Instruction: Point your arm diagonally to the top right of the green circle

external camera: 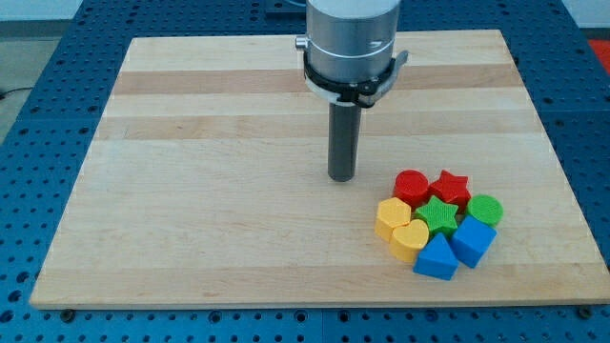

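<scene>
The green circle (485, 209) lies at the right end of a tight cluster of blocks near the view's bottom right. Touching it are a red star (450, 188) to its upper left, a green star (438, 215) to its left and a blue cube (474, 240) below it. My tip (342, 177) rests on the board well to the left of the cluster and slightly above it, about 150 pixels left of the green circle. It touches no block.
The cluster also holds a red cylinder-like block (412, 186), a yellow hexagon-like block (392, 218), a yellow heart (411, 241) and a blue triangle-like block (437, 258). The wooden board (191, 191) ends about two circle widths to the right of the green circle.
</scene>
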Robot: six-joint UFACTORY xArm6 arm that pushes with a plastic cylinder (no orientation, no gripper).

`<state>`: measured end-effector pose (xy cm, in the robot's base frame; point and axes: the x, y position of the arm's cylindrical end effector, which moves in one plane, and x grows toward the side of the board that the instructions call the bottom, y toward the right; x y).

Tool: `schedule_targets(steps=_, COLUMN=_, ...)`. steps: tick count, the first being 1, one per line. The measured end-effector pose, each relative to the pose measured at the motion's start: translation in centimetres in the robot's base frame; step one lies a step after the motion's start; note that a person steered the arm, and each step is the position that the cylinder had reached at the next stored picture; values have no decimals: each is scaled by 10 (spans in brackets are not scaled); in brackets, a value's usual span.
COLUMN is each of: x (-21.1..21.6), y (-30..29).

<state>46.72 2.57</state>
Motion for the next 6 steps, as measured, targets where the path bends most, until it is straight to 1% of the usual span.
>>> schedule_targets(steps=1, x=-25, y=1)
schedule_targets(steps=2, x=-91, y=18)
schedule_targets(steps=3, x=-108, y=42)
schedule_targets(steps=4, x=-111, y=126)
schedule_targets(steps=5, x=-78, y=163)
schedule_targets(steps=6, x=-25, y=177)
